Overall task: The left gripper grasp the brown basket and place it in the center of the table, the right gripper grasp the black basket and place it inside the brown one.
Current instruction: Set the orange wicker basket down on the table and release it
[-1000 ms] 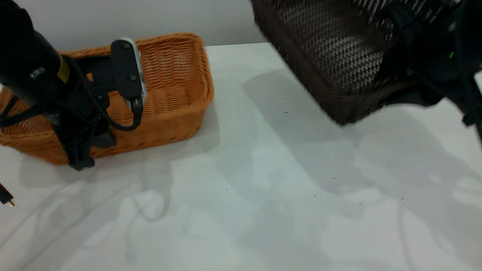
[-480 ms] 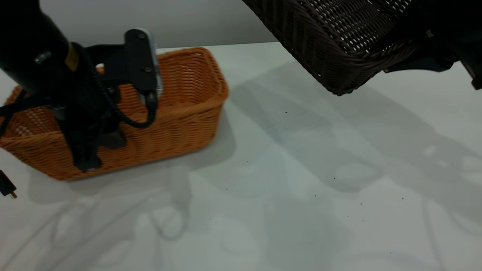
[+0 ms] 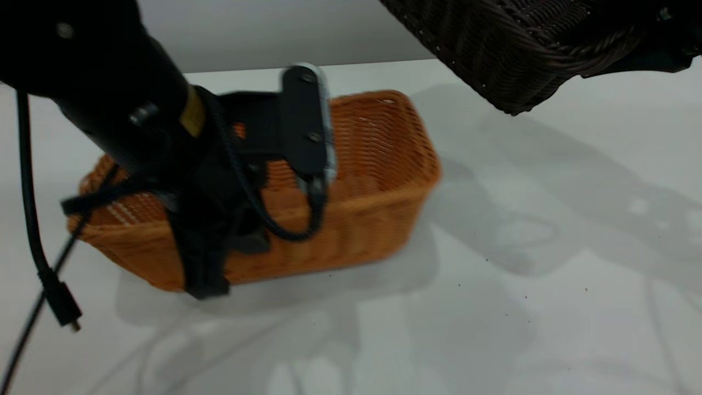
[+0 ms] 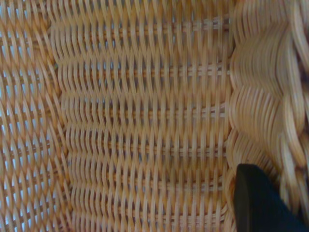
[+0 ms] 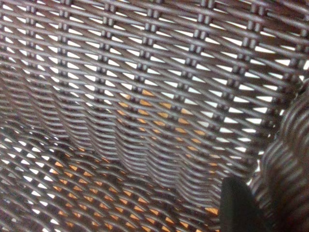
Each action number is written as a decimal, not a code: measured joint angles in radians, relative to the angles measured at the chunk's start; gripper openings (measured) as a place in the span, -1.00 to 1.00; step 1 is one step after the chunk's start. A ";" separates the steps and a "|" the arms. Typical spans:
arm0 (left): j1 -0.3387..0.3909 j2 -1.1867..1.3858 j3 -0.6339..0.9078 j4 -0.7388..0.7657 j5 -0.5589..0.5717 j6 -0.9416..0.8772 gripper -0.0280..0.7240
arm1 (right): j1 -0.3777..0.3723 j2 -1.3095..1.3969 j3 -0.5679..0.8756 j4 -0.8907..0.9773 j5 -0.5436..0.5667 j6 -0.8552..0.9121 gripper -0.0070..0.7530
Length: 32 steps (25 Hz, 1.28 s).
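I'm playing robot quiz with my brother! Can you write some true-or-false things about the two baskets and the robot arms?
1. The brown basket sits on the table. True.
2. The black basket is inside the brown one. False: it hangs in the air, up to the right.
3. The left gripper is shut on the brown basket's near wall. True.
4. The brown basket is full of toys. False: nothing shows inside it.
5. The right gripper holds the black basket. True.
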 joint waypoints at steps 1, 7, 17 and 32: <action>-0.022 0.000 0.000 -0.016 0.000 0.000 -0.66 | 0.000 0.000 -0.001 0.000 0.004 0.000 -0.39; -0.132 0.010 0.000 -0.049 0.049 -0.003 -0.66 | 0.000 0.000 -0.011 0.002 0.015 -0.003 -0.39; -0.144 0.028 0.000 -0.067 0.056 -0.097 -0.66 | 0.000 0.000 -0.011 0.002 0.016 -0.004 -0.39; -0.144 0.024 0.000 -0.069 0.080 -0.064 0.51 | 0.000 0.000 -0.011 -0.016 -0.008 -0.007 -0.39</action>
